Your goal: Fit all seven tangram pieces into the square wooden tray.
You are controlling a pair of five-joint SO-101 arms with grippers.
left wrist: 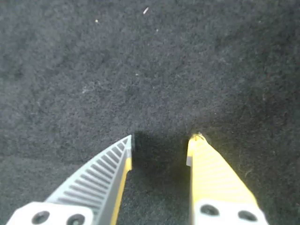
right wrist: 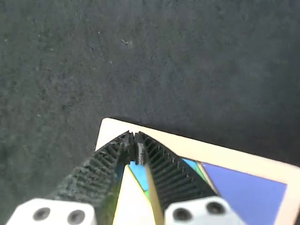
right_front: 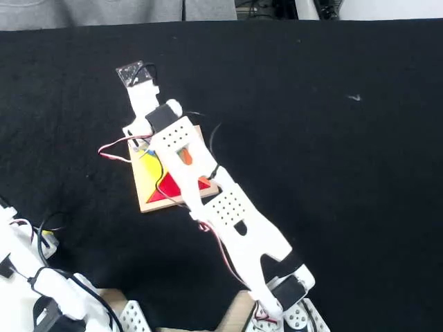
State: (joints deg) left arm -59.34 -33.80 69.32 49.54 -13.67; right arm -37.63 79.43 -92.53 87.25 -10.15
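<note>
The desk [right_front: 332, 138] is covered in black cloth. The right arm [right_front: 228, 207] stretches from the near edge across the tray [right_front: 144, 202], which lies in the desk's left half, about midway between the far and near edges. The left arm [right_front: 28, 277] sits folded at the near left corner.

The arm covers much of the tray, but a yellow piece [right_front: 147, 174] and a red piece [right_front: 168, 187] show inside it. In the right wrist view a dark blue piece [right wrist: 243, 194] lies flat against the pale rim [right wrist: 187, 147], with a light blue piece [right wrist: 138, 171] under the fingers.

The right gripper [right wrist: 134, 136] is pressed together with nothing seen between its tips, which are over one corner of the tray. The left gripper [left wrist: 161, 140] is spread, with bare cloth between its fingers.
</note>
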